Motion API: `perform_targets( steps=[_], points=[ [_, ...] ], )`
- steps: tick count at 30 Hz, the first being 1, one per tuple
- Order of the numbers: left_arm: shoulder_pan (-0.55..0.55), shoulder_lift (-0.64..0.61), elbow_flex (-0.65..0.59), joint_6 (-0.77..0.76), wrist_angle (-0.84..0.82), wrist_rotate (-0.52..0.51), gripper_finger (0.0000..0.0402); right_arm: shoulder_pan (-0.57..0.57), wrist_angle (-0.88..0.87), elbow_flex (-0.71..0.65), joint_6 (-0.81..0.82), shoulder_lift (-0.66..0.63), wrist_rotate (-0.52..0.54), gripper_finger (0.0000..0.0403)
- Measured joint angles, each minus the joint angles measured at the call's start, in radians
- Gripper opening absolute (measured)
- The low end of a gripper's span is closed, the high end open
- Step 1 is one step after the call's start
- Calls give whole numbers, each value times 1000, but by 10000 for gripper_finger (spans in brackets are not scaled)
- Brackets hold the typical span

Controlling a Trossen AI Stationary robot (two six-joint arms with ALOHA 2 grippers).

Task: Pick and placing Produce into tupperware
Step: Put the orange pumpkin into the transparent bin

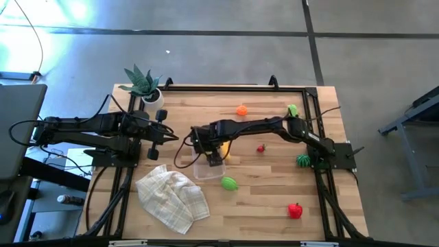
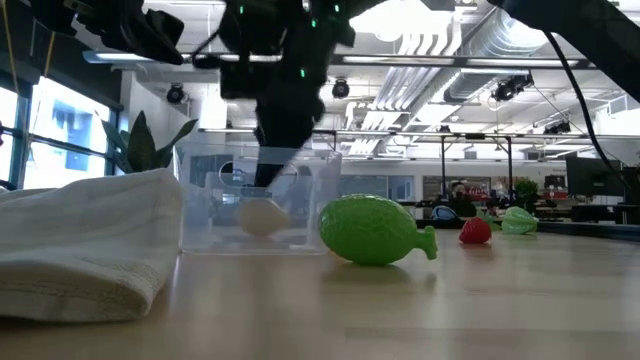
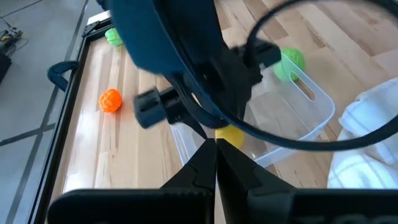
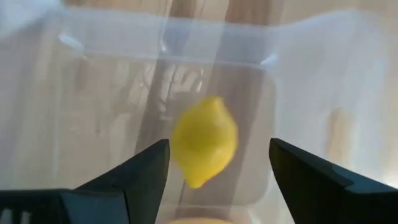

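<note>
The clear tupperware (image 1: 206, 169) stands on the table's middle, and a yellow lemon (image 4: 205, 140) lies inside it, seen through its wall in the low view (image 2: 260, 215). My right gripper (image 4: 217, 165) hangs open over the tub and points steeply down. Its fingers stand on either side of the lemon, above it and clear of it. Other produce lies loose on the wood: a green piece (image 1: 229, 183) beside the tub, an orange one (image 1: 241, 110), a red one (image 1: 295, 210). My left gripper (image 3: 216, 152) waits shut at the table's left.
A folded checked cloth (image 1: 171, 195) lies left of the tub near the front edge. A potted spiky plant (image 1: 144, 86) stands at the far left corner. More produce lies on the right half: a small red piece (image 1: 260, 147), a dark green one (image 1: 303, 160), a light green one (image 1: 293, 110).
</note>
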Motion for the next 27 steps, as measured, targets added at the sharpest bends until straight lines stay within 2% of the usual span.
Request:
perform_targets(
  steps=[10, 19, 27],
  points=[
    [0, 0, 0, 0, 0, 0, 3, -8, -280, 272, 59, -2, 0, 268],
    [0, 0, 0, 0, 0, 0, 3, -62, -411, 191, 139, -71, 23, 268],
    [0, 0, 0, 0, 0, 0, 3, -100, -453, 188, 156, -87, 23, 268]
  ],
)
